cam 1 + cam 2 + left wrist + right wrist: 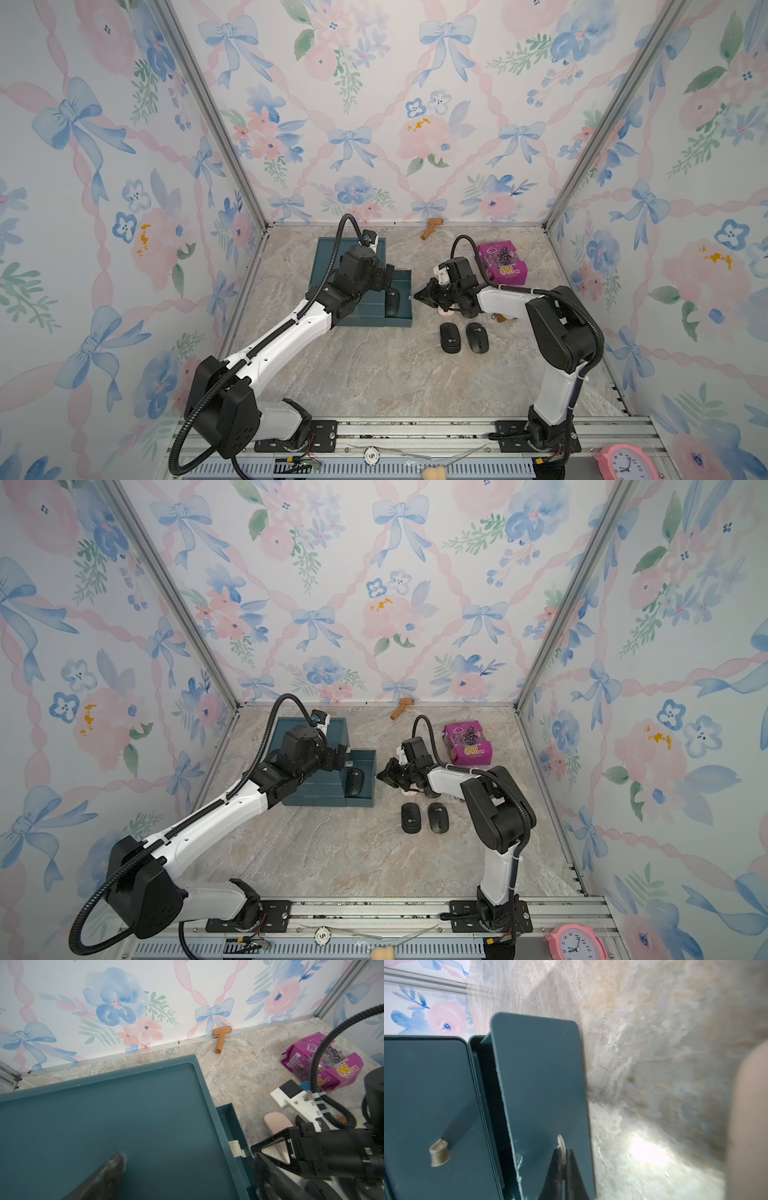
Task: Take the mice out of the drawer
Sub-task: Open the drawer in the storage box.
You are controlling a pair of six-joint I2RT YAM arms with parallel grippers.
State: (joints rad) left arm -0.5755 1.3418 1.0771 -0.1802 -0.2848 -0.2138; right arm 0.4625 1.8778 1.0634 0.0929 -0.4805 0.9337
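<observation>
One black mouse (pixel 392 301) lies inside the open drawer (pixel 398 322), which juts from the teal drawer unit (pixel 326 262) at about 10 o'clock from the table's centre. Two more black mice (pixel 450 338) (pixel 476 337) sit side by side on the tabletop (pixel 374 374) at about 4 o'clock, and I can see the pink mouse (pixel 276 1124) on the surface just under my right arm. The right claw (pixel 562 1159) is clamped together on the drawer's small white knob (pixel 560 1142). The left claw (pixel 390 277) hovers over the unit's top and the drawer, its jaws apart in the wrist view. The surface is a beige-grey marble pattern. At 12 o'clock an orange roller (pixel 430 228) lies against the back wall, and a purple packet (pixel 503 259) sits at about 2 o'clock. Floral wallpaper (pixel 353 124) with blue bows and pink ribbons covers three walls, joined by aluminium posts (pixel 212 112). Both arm bases stand on the front rail (pixel 415 428), with a pink clock (pixel 623 462) at 5 o'clock.
</observation>
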